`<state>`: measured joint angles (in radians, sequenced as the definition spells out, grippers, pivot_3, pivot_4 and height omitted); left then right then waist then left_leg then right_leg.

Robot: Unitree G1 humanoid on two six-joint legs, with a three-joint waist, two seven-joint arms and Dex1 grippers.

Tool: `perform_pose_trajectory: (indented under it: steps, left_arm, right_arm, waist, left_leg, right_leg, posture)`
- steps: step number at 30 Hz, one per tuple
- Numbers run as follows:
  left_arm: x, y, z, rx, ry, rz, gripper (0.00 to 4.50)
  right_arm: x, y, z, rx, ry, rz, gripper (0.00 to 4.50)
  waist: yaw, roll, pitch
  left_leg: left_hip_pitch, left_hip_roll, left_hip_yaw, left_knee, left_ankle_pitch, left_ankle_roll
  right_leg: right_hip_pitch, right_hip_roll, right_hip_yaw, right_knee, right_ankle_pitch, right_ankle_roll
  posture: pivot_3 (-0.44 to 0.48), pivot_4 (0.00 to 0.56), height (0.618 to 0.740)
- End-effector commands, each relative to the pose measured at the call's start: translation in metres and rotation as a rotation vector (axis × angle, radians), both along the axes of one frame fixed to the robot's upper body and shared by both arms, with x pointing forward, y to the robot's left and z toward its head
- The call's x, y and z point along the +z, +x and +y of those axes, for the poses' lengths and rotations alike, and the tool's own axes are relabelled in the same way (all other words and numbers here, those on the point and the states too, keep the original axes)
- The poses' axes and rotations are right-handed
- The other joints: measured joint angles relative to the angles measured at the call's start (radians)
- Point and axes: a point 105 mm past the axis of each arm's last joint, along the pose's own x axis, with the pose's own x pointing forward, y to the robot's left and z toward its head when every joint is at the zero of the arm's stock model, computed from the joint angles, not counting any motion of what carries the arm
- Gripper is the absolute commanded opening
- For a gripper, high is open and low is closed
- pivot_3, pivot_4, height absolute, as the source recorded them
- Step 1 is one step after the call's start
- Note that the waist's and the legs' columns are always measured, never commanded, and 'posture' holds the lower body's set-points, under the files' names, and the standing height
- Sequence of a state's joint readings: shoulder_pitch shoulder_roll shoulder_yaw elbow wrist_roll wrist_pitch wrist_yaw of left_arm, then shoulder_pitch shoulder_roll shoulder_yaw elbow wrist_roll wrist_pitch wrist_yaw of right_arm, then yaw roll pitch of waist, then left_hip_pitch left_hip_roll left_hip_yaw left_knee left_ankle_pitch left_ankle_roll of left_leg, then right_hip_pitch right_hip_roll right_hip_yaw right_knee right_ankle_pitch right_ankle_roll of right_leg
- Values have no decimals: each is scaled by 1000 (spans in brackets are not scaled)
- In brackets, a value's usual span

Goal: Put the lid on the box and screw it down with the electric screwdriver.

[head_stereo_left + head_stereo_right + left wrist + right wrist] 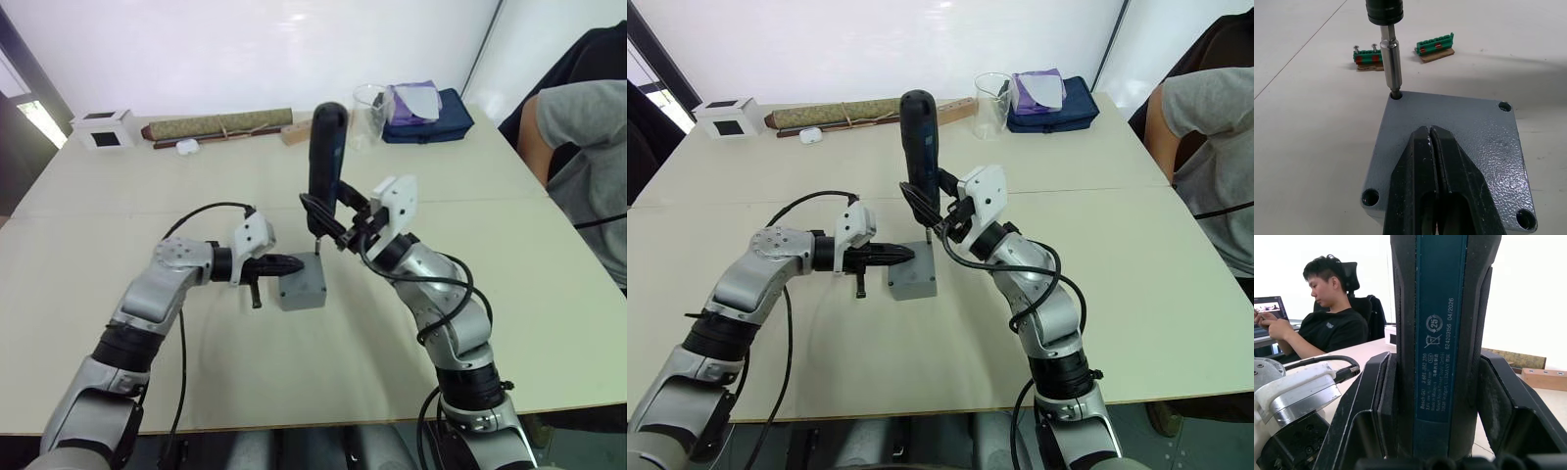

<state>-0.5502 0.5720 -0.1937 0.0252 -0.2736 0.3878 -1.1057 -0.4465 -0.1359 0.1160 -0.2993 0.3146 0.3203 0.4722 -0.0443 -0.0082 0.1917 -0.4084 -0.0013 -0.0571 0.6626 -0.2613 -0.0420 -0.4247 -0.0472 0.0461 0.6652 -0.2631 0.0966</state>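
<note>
While my right end effector (338, 230) clamps the upright electric screwdriver (324, 157), its bit sits in a corner hole of the lid (1449, 142) on the box (302, 284); my left end effector (1431, 139), fingers together, presses there. Two green terminal blocks (1434, 46) lie beyond on the worktop (147, 206).

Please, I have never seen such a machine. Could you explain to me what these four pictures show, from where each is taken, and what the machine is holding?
This is a humanoid robot with two arms, each ending in a black two-fingered claw. Two pictures come from cameras on its head, looking down at a table. The other two come from cameras on its wrists.

The right claw grips the electric screwdriver upright, its metal bit in a corner hole of the grey lid, which sits on the box. The left claw, fingers together, presses on the lid.

Beyond lie two green connector strips; at the far edge, a white box, a rolled mat, a clear cup and a blue pouch. A person sits on the right.
</note>
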Motion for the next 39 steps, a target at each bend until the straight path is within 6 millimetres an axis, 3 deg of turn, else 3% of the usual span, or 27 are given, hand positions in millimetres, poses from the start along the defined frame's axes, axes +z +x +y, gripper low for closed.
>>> perform_pose_trajectory:
  steps: [1, 11, 19, 26, 39]
  left_arm:
    - [-5, -1, 7, 22, 23, 20, 0]
    - [-7, -1, 8, 25, 34, 21, 0]
    - [-18, -1, 13, 36, 87, 10, 0]
    - [-26, -2, 10, 29, 113, 1, 0]
    - [-27, 3, 9, 37, 115, 4, 0]
  right_arm:
    - [13, -5, 4, 21, -3, -67, 1912]
    - [-24, 5, 0, -13, -93, 98, 1912]
    - [-50, 9, 0, -51, -132, 196, 1912]
    - [-61, 11, 1, -72, -180, 224, 1912]
    - [-71, 16, 0, -103, -192, 278, 1912]
  waist:
    - [0, 0, 0]
    - [0, -1, -2]
    - [1, -3, -7]
    - [1, -5, -16]
    - [3, -6, -27]
  left_leg:
    - [0, 0, 0, 0, 0, 0]
    - [3, 0, 0, 0, 0, 0]
    - [21, 0, 0, -8, 0, 0]
    - [35, 0, 0, -16, 0, 0]
    - [35, 1, -2, -17, 0, 0]
  right_leg:
    - [0, 0, 0, 0, 0, 0]
    - [4, 0, 0, 0, 0, 0]
    - [22, 0, 0, -6, -1, 0]
    - [34, 0, 0, -12, -2, -3]
    - [35, 0, 0, -16, -3, -4]
  posture:
    - [0, 150, 736]
    - [0, 150, 736]
    - [0, 150, 736]
    - [0, 150, 736]
    - [0, 150, 736]
